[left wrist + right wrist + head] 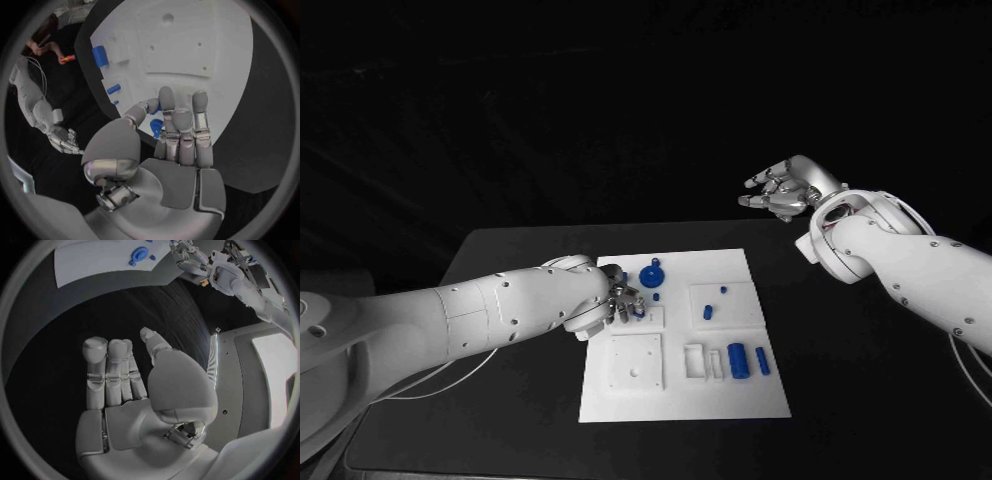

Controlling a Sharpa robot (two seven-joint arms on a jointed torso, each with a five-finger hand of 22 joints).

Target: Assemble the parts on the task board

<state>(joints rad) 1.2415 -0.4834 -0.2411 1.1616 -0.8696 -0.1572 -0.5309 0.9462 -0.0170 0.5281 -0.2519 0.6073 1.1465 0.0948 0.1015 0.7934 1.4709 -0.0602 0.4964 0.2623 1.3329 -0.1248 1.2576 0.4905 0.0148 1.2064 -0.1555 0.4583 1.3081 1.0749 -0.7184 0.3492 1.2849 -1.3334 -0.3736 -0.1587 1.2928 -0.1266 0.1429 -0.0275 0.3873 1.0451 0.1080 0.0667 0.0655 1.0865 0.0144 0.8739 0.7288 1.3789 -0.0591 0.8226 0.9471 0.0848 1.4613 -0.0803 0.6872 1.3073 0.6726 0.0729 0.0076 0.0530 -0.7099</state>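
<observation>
The task board point(678, 400) lies in the middle of the tabletop point(516, 250). On its far edge, left of centre, sits a round part point(655, 275). To the right of that, two small parts point(708, 311) lie in a raised panel of the board. Near the board's right edge, closer to the robot, a thick cylindrical part point(737, 360) and a thinner one point(762, 361) lie side by side, the thinner on the right. The left hand point(617, 300) rests over the board's far left corner, its fingers point(181, 120) touching a small part point(156, 126) there. The right hand point(788, 190) hangs above and beyond the tabletop's far right corner, well apart from the board.
</observation>
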